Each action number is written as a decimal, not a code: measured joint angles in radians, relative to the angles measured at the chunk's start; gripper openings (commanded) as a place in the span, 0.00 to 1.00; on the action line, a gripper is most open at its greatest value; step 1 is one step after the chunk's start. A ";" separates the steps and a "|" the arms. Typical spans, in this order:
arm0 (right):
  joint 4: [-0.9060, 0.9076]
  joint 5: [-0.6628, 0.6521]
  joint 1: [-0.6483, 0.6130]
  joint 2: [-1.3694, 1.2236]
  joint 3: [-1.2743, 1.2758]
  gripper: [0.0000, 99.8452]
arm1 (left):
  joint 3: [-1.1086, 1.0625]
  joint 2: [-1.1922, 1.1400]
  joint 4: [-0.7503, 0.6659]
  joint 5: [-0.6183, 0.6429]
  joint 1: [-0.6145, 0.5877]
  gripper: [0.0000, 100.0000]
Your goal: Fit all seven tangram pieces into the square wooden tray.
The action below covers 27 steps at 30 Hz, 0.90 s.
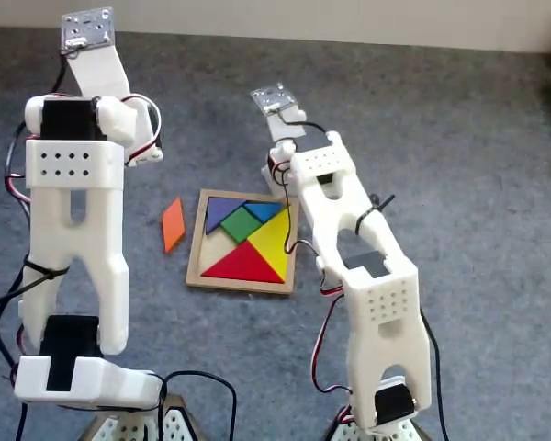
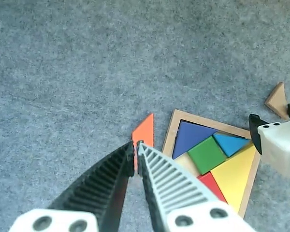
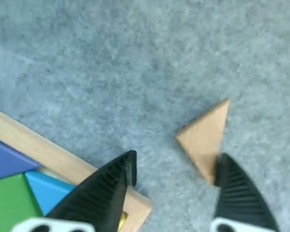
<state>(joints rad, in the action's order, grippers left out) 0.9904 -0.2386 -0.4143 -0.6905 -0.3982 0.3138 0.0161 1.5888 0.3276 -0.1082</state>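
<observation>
The square wooden tray (image 1: 241, 285) lies on the grey carpet between the two arms. It holds a dark blue triangle (image 1: 222, 212), a green square (image 1: 241, 225), a light blue triangle (image 1: 264, 211), a yellow triangle (image 1: 271, 241) and a red triangle (image 1: 242, 265). An orange parallelogram (image 1: 173, 223) lies flat just outside the tray's left side. My left gripper (image 2: 137, 145) hovers shut over the orange parallelogram (image 2: 144, 131), empty. A tan triangle (image 3: 205, 137) lies on the carpet beyond the tray's corner (image 3: 135, 205). My right gripper (image 3: 176, 162) stands open, with one finger (image 3: 232, 186) at the triangle's edge.
Grey carpet (image 1: 477, 165) surrounds the tray on all sides. A pale bare patch (image 1: 216, 248) of the tray floor shows beside the red triangle. In the left wrist view the right arm's white gripper body (image 2: 280, 145) hangs over the tray's far corner, near the tan triangle (image 2: 278, 99).
</observation>
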 measured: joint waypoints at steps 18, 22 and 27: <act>-0.061 0.000 0.002 -0.084 -0.032 0.17 | -0.086 0.000 0.000 0.000 -0.006 0.03; -0.060 0.000 0.002 -0.094 -0.057 0.13 | -0.086 0.000 0.000 0.000 -0.008 0.03; -0.061 0.002 0.014 -0.100 -0.072 0.01 | -0.086 0.000 0.000 0.000 -0.008 0.03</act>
<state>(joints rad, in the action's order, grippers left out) 0.9291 -0.2371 -0.4005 -0.7902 -0.4703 0.2279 0.0161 1.5888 0.3276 -0.1158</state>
